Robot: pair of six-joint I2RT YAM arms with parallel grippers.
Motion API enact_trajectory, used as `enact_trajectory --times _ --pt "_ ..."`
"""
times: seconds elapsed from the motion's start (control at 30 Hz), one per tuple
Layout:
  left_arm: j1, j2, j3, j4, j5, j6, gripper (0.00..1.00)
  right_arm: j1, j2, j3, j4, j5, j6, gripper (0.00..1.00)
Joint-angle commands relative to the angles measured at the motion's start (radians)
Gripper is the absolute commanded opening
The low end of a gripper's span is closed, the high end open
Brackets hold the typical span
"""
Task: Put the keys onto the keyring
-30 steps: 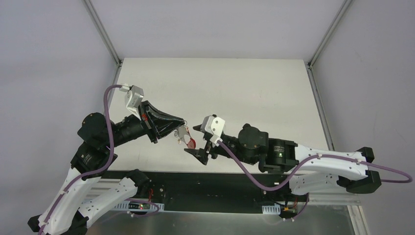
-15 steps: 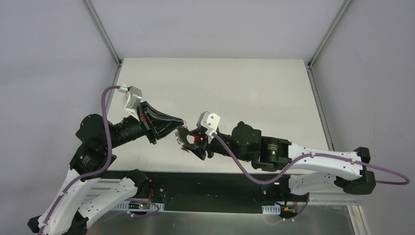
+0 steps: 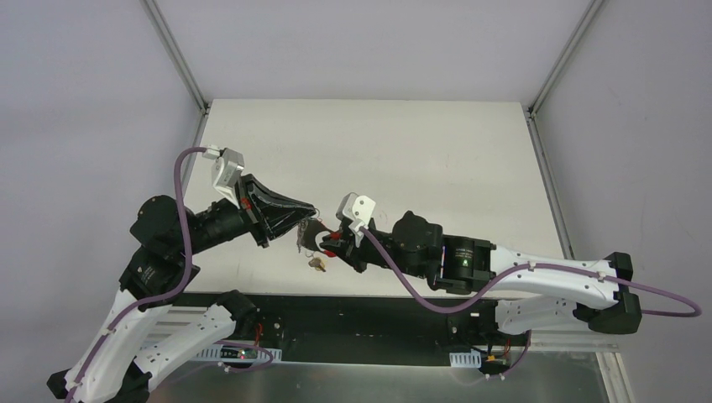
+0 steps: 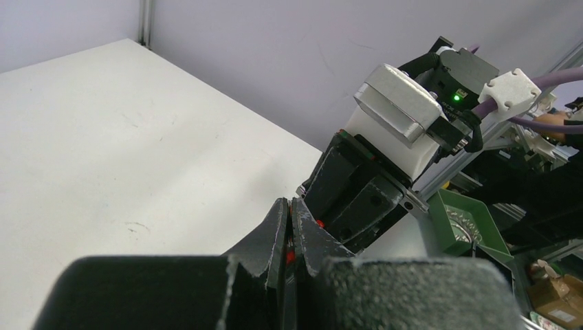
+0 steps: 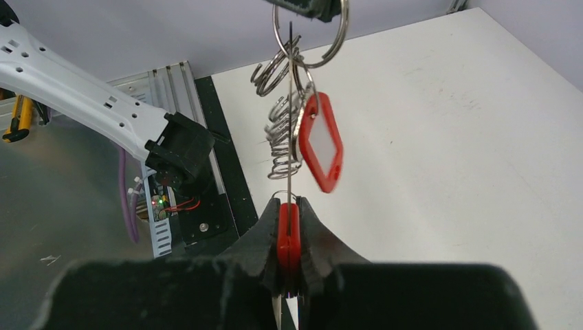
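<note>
In the right wrist view a large silvery keyring (image 5: 311,38) hangs from the black tips of my left gripper (image 3: 311,211), which is shut on it. From the ring dangle several smaller wire rings (image 5: 278,137) and a red tag with a white window (image 5: 321,141). A thin silvery key (image 5: 290,110), seen edge-on, runs down from the ring. Its red plastic head (image 5: 289,237) is pinched in my right gripper (image 5: 289,206), which is shut. In the top view my right gripper (image 3: 331,241) sits just right of the left one, above the table's near edge.
A small pale yellowish piece (image 3: 317,264) shows just below the bunch; I cannot tell whether it hangs or lies on the white table (image 3: 437,159). The right arm's white wrist block (image 4: 395,113) shows in the left wrist view. A black rail (image 3: 336,315) runs along the near edge.
My right gripper sank a little beside the hanging bunch and went from wide open to shut on the red key head. The left gripper stayed in place, shut.
</note>
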State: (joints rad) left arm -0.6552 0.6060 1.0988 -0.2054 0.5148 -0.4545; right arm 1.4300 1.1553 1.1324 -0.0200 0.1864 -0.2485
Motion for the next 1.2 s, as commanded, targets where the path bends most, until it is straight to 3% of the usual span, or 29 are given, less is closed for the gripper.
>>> enact_trajectory --times 0.0,0.27,0.4,0.7,0.97,1.17 --pt "-0.003 -0.004 0.027 0.068 -0.015 0.019 0.0 0.003 -0.01 0.01 -0.007 -0.004 0.0 0.0" --pt "-0.003 -0.003 0.012 0.057 -0.075 0.022 0.0 -0.014 -0.04 0.028 -0.067 -0.016 0.009 0.0" --pt "-0.003 0.004 -0.002 0.015 -0.191 0.026 0.17 -0.04 -0.037 0.051 -0.124 -0.021 0.025 0.0" --pt "-0.003 0.026 -0.006 -0.096 -0.426 0.051 0.4 -0.14 -0.039 0.061 -0.222 -0.053 0.081 0.0" --pt "-0.003 0.031 -0.011 -0.151 -0.473 0.065 0.49 -0.282 0.003 0.069 -0.286 -0.079 0.202 0.0" --pt "-0.003 0.014 -0.008 -0.21 -0.465 0.078 0.49 -0.427 0.084 0.1 -0.348 -0.121 0.398 0.0"
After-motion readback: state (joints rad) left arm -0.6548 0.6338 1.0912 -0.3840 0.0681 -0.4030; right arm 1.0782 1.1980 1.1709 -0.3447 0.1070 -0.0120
